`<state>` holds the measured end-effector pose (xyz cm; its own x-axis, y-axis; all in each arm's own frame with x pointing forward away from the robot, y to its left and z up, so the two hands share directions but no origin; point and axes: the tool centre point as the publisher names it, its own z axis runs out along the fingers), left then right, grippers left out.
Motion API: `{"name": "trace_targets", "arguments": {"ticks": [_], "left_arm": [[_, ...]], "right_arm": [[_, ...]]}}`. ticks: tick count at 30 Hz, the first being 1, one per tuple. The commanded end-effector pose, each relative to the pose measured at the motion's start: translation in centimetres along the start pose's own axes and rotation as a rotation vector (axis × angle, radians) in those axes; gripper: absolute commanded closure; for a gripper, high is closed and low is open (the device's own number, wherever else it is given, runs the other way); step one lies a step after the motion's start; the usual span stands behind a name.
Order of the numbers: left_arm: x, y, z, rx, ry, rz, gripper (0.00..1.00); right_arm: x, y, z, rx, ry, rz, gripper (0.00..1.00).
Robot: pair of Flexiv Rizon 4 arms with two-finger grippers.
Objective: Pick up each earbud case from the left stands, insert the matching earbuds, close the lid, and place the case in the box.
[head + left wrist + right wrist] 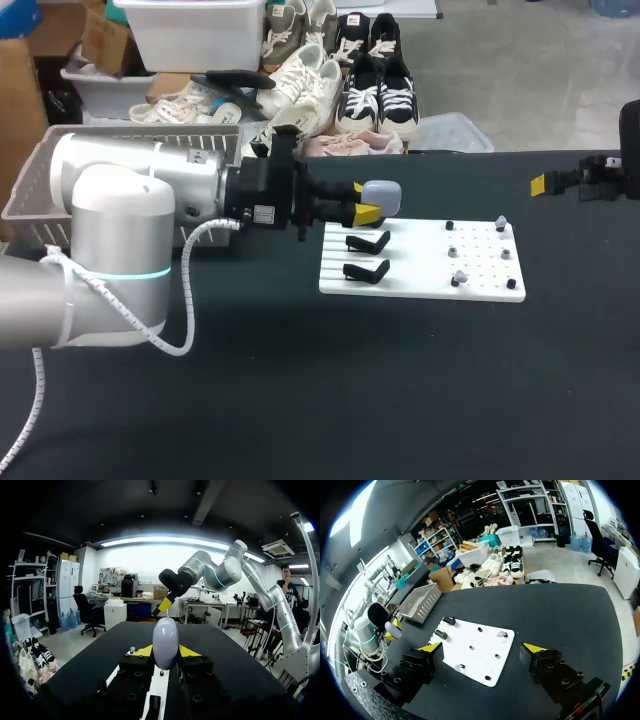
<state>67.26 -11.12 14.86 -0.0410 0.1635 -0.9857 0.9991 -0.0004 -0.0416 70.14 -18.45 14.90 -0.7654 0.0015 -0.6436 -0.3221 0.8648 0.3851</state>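
My left gripper is shut on a pale lavender earbud case, held well above the far left part of the white board. In the left wrist view the case stands upright between the yellow fingertips. Two black stands on the board's left side are bare. Two small earbuds sit on pegs on its right side. My right gripper hangs open at the far right, well off the board; in its own view the right gripper looks down on the board.
A grey mesh basket stands at the table's far left, behind my left arm; it also shows in the right wrist view as the basket. Black tabletop lies bare in front of the board and to its right.
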Motion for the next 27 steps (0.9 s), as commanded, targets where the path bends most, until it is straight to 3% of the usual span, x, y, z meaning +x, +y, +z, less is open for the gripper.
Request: {"name": "trace_targets", "arguments": {"ticks": [1, 11, 27], "left_arm": [[0.3, 1.0, 0.5, 0.043, 0.000, 0.003, 1.00], [0.3, 1.4, 0.7, 0.067, 0.002, 0.044, 1.00], [0.3, 2.1, 0.9, 0.074, -0.004, 0.094, 1.00]], "right_arm": [[0.0, 0.0, 0.0, 0.000, 0.000, 0.000, 0.00], [1.4, 2.7, -1.1, 0.013, 0.015, -0.067, 0.00], [2.6, 8.9, -2.3, -0.069, 0.025, -0.165, 0.00]]}}
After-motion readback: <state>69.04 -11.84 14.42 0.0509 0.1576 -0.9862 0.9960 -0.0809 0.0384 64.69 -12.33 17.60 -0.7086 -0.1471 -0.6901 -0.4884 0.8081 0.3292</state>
